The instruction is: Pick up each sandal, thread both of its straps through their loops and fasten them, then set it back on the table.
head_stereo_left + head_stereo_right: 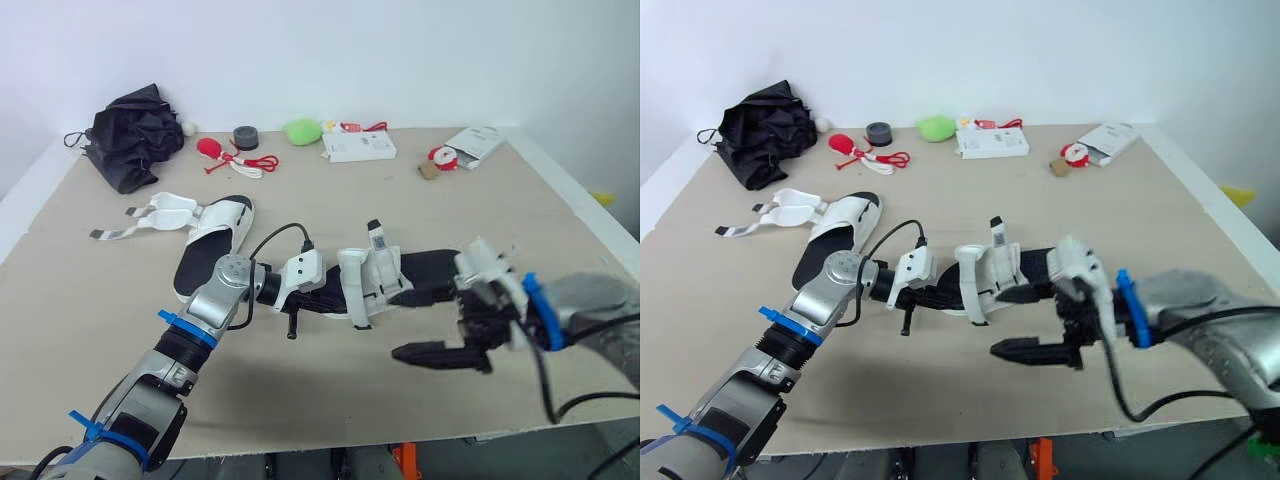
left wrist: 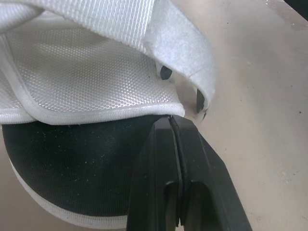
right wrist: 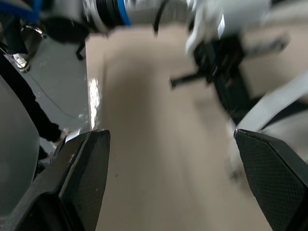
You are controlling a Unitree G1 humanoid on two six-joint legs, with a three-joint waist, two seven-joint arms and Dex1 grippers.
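On the table, at the far left, a black umbrella lies crumpled. Nearer, the first sandal rests flat on its sole, with both white straps unfastened and spread out to the left.

Along the far edge, from left to right, lie a red item with cord, a grey roll, a green object, a white box and a white packet.

At the centre, the left gripper reaches into the second sandal. Its two fingers are pressed together, with the tips against the rim of the white mesh upper, over the black insole. Whether anything thin is pinched between them cannot be told. This sandal lies on the table between the two grippers, with one strap end standing upright.

To the right, the right gripper is spread wide and holds nothing. Its upper finger lies just beside the sandal's strap; its lower finger hangs above bare table.
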